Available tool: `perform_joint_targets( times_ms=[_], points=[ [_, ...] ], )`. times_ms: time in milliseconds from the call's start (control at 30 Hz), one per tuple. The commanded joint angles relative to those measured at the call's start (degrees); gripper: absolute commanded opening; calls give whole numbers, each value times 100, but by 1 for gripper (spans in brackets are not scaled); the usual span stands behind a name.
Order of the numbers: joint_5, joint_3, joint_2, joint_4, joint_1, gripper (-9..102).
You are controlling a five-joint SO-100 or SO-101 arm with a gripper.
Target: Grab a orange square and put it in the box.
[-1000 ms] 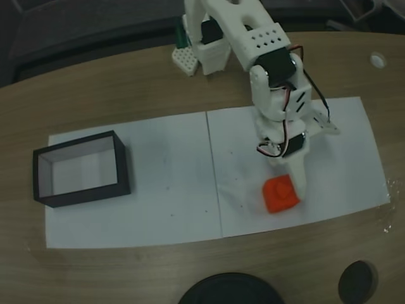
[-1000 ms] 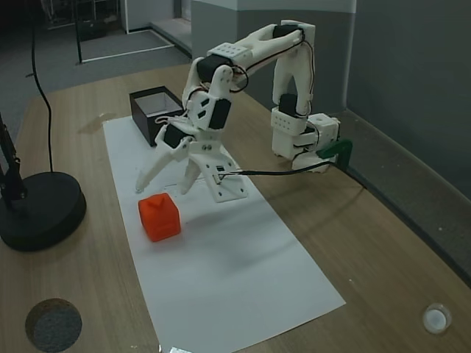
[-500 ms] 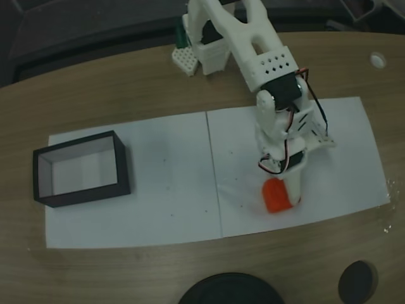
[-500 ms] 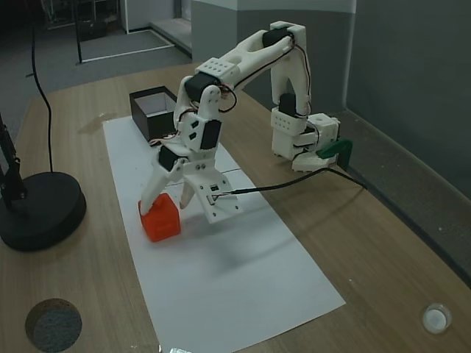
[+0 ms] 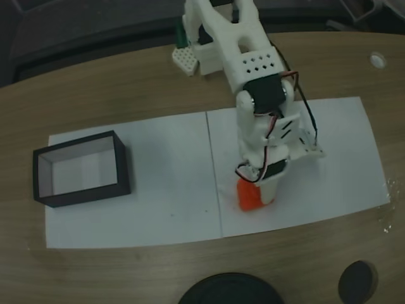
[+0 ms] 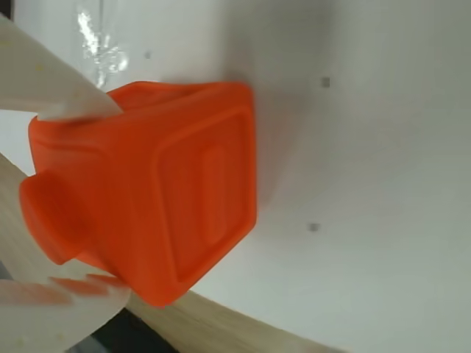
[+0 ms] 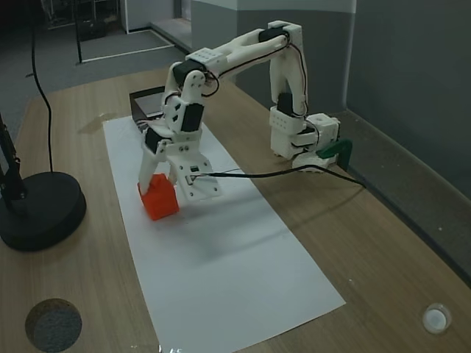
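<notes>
The orange square [image 5: 250,198] lies tilted on the white paper near the table's front edge in a fixed view. My white gripper [image 5: 255,190] comes down on it from above, shut on it. In the wrist view the orange square [image 6: 169,206] sits between the two white fingers [image 6: 66,92], which touch it on opposite sides. The other fixed view has the gripper [image 7: 157,185] straddling the orange square [image 7: 160,204]. The box [image 5: 82,193], black-walled and pale inside, stands far left on the paper, apart from the cube. The arm partly hides the box [image 7: 147,93] in that other view.
Two white paper sheets [image 5: 164,190] cover the wooden table. A black round stand base [image 7: 40,209] sits beside the paper, and a dark disc [image 5: 357,282] lies near the front edge. The arm's base [image 7: 302,136] and a black cable [image 7: 294,173] are at the far side.
The gripper came down over the orange square and shut on it. Gripper and cube have shifted together across the paper toward the box, and the cube now sits tilted.
</notes>
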Motion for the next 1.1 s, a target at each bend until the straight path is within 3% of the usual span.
perform_joint_targets(
  times_ms=[0, 300, 533, 700, 900, 1067],
  points=[
    [-413, -967, 809, 369, 967, 9],
    [-1696, -2355, 1151, 606, 3683, 9],
    [-2162, -2452, 932, 422, 5089, 9],
    [-2171, -2382, 765, 519, 5520, 9],
    [-2162, -2382, 475, 1195, 5379, 9],
    [-2127, -2382, 97, 1257, 5282, 9]
  ],
)
